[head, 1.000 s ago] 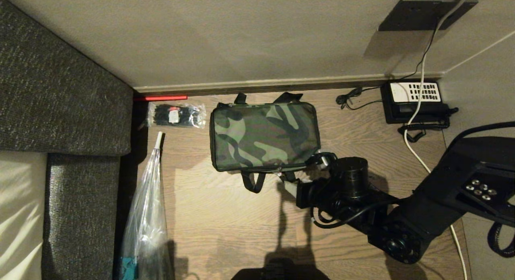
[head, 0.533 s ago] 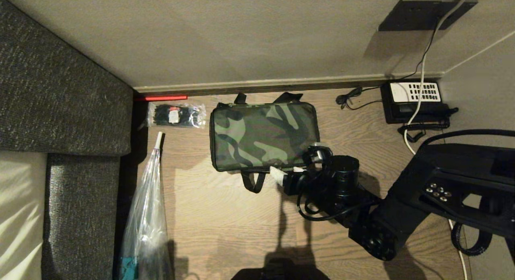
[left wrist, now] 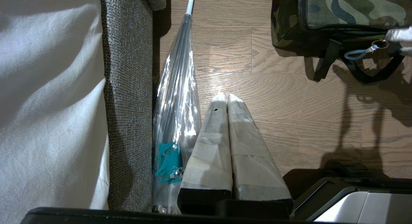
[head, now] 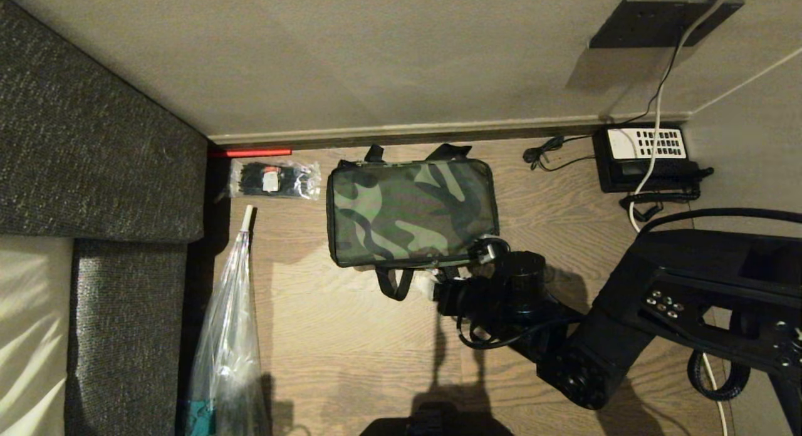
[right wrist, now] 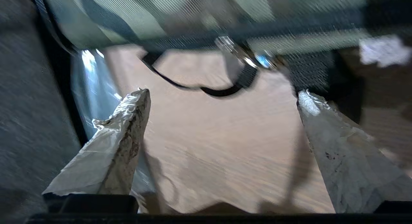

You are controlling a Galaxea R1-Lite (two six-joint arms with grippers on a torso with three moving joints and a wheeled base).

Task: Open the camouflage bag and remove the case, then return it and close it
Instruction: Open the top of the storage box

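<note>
- The camouflage bag (head: 411,212) lies flat on the wooden floor (head: 351,348), close to the wall, and its lid is shut, so I cannot see what is inside it. The case is not visible to me.
- My right hand (right wrist: 222,95) is at the near edge of the bag, beside its right corner. Its two taped fingers (right wrist: 338,146) stand far apart and I see floor, a black strap and the zipper pull between them; it holds nothing.
- The zipper pull (left wrist: 370,51) with a small blue loop hangs at this near edge, just beside the black strap (head: 390,284).
- My left hand (left wrist: 225,98) hovers low over the floor, well apart from the bag, fingers pressed together and empty, next to a clear umbrella (left wrist: 175,98).
- A plastic packet (head: 274,179) holding dark small items lies left of the bag.
</note>
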